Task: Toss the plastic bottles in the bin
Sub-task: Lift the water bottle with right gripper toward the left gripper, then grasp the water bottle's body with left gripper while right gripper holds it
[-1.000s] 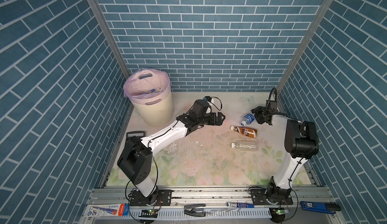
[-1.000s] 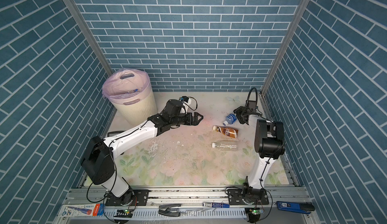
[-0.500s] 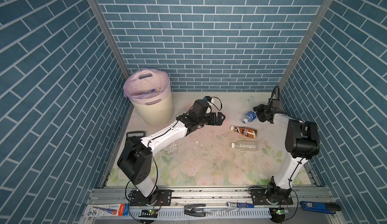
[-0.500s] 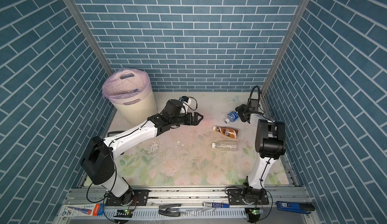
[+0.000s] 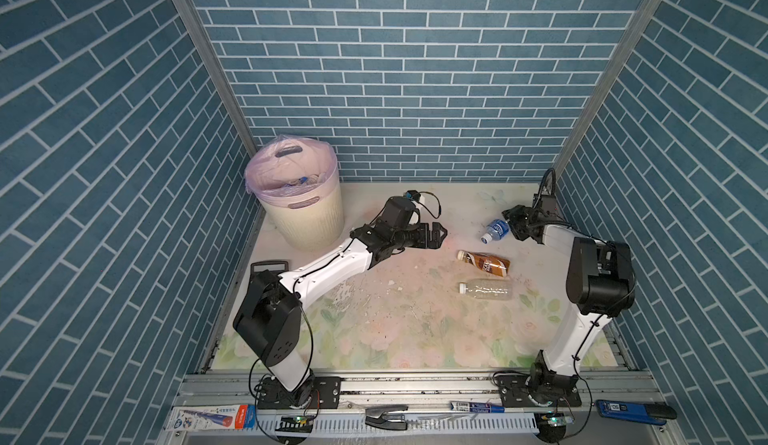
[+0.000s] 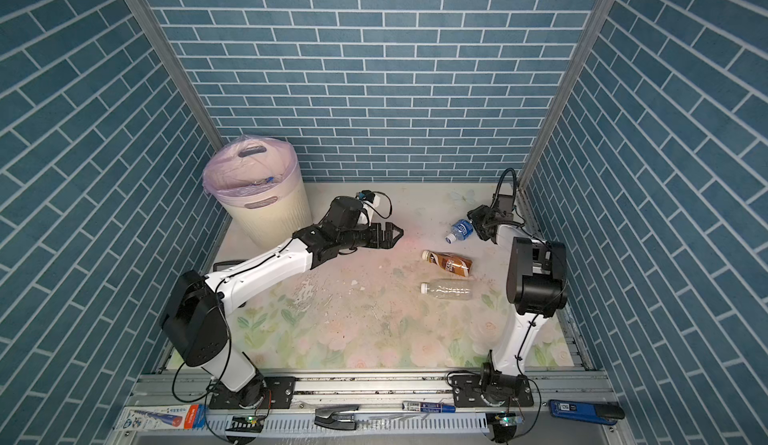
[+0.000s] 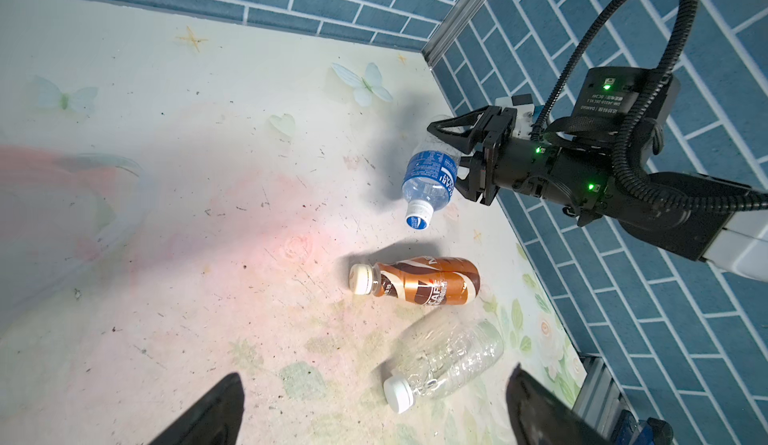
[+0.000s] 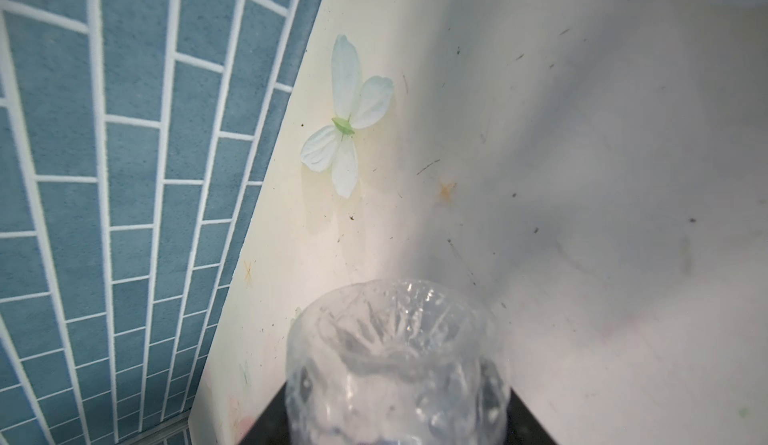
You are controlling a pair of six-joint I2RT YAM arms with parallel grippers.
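Observation:
My right gripper (image 5: 513, 223) (image 6: 478, 224) (image 7: 457, 160) is shut on the base end of a clear plastic bottle with a blue label (image 5: 496, 229) (image 6: 460, 230) (image 7: 430, 172). It holds that bottle tilted cap-down just above the mat, near the right wall; its ribbed bottom (image 8: 395, 364) shows at the lower middle of the right wrist view. A brown-labelled bottle (image 5: 484, 262) (image 7: 419, 283) and a plain clear bottle (image 5: 486, 291) (image 7: 449, 357) lie on the mat in front of it. My left gripper (image 5: 436, 235) (image 6: 392, 235) (image 7: 376, 374) hangs open and empty mid-table. The cream bin (image 5: 305, 218) (image 6: 270, 214) with its pink bag stands back left and has bottles inside.
A black flat object (image 5: 269, 265) lies by the left wall in front of the bin. Blue brick walls close in the mat on three sides. Tools and a pen (image 5: 478, 406) rest on the front rail.
The right gripper has tightened on the blue-labelled bottle and drawn it slightly up and toward the right wall. The left arm has not moved.

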